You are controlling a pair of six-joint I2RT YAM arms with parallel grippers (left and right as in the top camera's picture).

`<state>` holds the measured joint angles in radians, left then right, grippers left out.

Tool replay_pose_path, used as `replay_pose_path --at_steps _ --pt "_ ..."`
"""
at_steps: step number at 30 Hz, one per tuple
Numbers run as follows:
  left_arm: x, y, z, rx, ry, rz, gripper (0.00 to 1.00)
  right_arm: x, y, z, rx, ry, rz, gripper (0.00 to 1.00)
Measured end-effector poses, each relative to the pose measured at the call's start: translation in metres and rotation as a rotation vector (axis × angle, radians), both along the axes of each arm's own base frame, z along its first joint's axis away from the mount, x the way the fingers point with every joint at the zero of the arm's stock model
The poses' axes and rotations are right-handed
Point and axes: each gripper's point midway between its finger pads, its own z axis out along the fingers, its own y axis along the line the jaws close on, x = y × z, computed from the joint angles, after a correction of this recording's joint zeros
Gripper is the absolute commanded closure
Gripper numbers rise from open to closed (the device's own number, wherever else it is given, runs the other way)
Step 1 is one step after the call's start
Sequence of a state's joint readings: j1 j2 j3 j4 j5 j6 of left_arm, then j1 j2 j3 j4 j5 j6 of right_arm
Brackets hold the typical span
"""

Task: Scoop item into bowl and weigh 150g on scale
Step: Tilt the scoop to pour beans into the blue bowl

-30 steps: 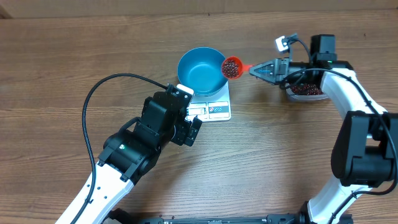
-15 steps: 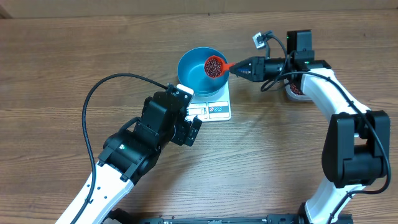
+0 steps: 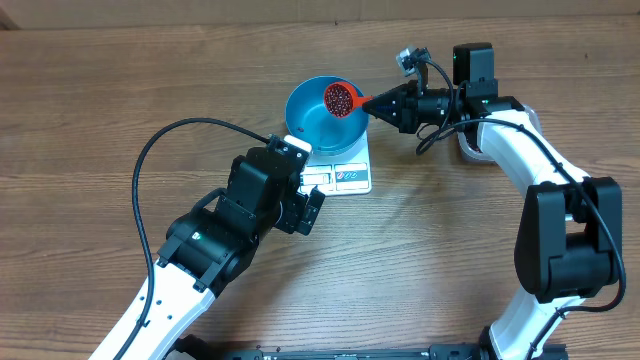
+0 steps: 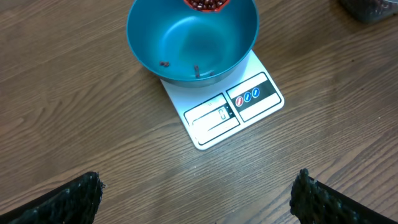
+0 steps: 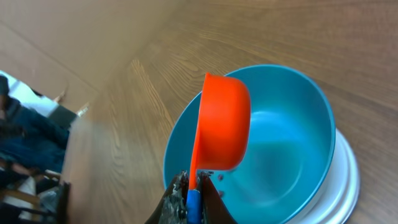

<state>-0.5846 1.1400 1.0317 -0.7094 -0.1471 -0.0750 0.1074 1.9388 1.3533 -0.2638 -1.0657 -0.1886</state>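
The blue bowl [image 3: 326, 115] [image 4: 193, 38] [image 5: 277, 149] stands on the white scale [image 3: 345, 176] [image 4: 230, 109] [image 5: 348, 186]. A few beans [image 4: 165, 63] lie on the bowl's bottom. My right gripper [image 3: 376, 102] [image 5: 194, 186] is shut on the handle of the red scoop [image 3: 340, 98] [image 5: 222, 124]. The scoop hangs over the bowl's right half, full of dark red-brown beans [image 3: 339, 97] [image 4: 205, 5]. My left gripper [image 3: 308, 208] [image 4: 196, 199] stands open over bare wood just in front of the scale, holding nothing.
A clear tub [image 3: 468, 148] [image 4: 370, 9] holding beans sits right of the scale, mostly hidden under my right arm. A black cable [image 3: 150, 160] loops over the table at the left.
My right gripper has carried the loaded scoop leftward, from beside the bowl's right rim to over the bowl's inside. The left arm has not moved.
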Motion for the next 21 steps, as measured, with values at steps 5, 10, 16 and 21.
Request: replay_pose_path --at_steps 5,10,16,21 --pt "0.0 -0.0001 0.0 0.0 0.0 0.0 0.01 0.0001 0.0 0.0 -0.031 -0.121 0.044 0.96" --pt "0.0 0.0 -0.0002 0.0 0.0 0.0 0.01 0.0001 0.0 0.0 -0.072 -0.284 0.103 0.96" --pt "0.0 0.0 0.0 0.0 0.0 0.0 0.0 0.0001 0.0 0.0 -0.114 -0.454 0.165 0.96" --pt "0.0 0.0 0.0 0.0 0.0 0.0 0.01 0.0002 0.0 0.0001 -0.146 -0.582 0.211 0.96"
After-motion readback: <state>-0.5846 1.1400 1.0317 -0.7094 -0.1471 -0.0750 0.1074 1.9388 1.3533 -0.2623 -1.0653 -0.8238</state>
